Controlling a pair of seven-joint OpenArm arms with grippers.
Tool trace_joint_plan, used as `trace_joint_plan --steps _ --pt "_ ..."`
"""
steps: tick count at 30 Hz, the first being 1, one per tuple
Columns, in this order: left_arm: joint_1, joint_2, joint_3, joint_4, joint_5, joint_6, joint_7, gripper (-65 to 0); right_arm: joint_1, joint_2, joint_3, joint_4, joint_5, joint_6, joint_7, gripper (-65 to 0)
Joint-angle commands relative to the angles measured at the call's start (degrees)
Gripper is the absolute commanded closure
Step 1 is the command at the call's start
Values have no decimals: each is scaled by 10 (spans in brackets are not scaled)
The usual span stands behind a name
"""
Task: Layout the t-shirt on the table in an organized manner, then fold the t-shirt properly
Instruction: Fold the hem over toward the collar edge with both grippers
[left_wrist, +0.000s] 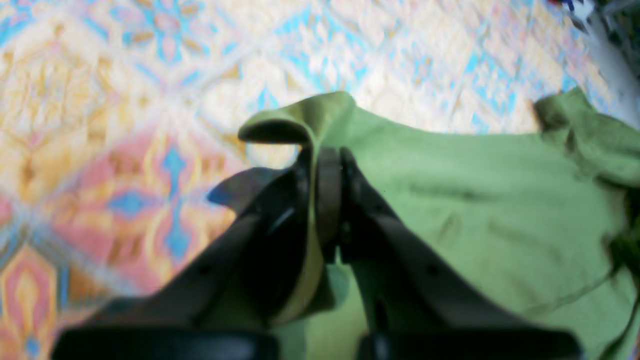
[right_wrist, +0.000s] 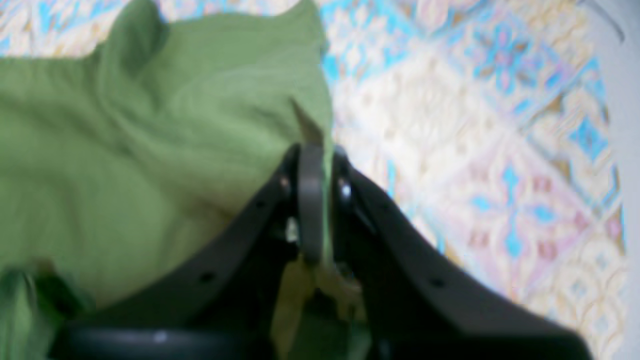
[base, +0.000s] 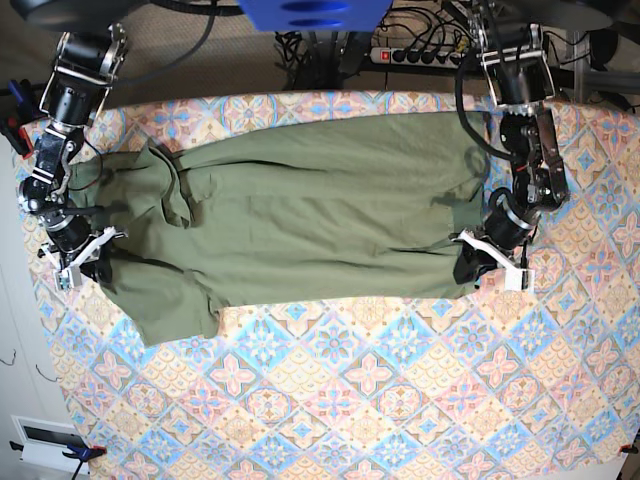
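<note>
- My right gripper, at 9 o'clock in the base view, is clamped on the olive-green t-shirt at that end's edge; in the right wrist view a thin fold of cloth sits pinched between my closed fingers.
- The t-shirt lies stretched sideways across the upper half of the table, bunched and wrinkled toward 9 o'clock, smoother toward 3 o'clock.
- Its top edge runs close to the table's far edge at 12 o'clock; its lower edge leaves a broad stretch of patterned cloth bare toward 6 o'clock.
- My left gripper, at 3 o'clock, is shut on the shirt's edge there; the left wrist view shows the hem curling over my fingers.
- A power strip lies beyond the table at 8 o'clock.
- I can read no writing or label; both wrist views are blurred.
</note>
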Motion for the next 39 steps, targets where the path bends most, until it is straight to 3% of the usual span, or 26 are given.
trace_joint_plan --steps 1,8,14,20,33,39 --pt "-1 -9 -3 29 -13 -5 -16 0 14 14 3 22 16 -2 23 -3" --pt "83 -30 -5 123 -17 -5 -17 0 -29 15 13 71 16 -2 23 -3" --pt "134 -59 -36 127 -84 -5 -16 0 -64 15 98 118 17 -2 -14 -3" --pt "170 -65 -35 127 -92 -5 -16 0 -65 13 168 121 17 -2 -68 -3" --pt "231 -65 -9 126 -87 -5 -16 0 -131 13 167 121 15 -2 -78 -6" --pt "231 -66 34 125 -20 -5 -15 0 -163 17 134 121 14 -2 -98 -29"
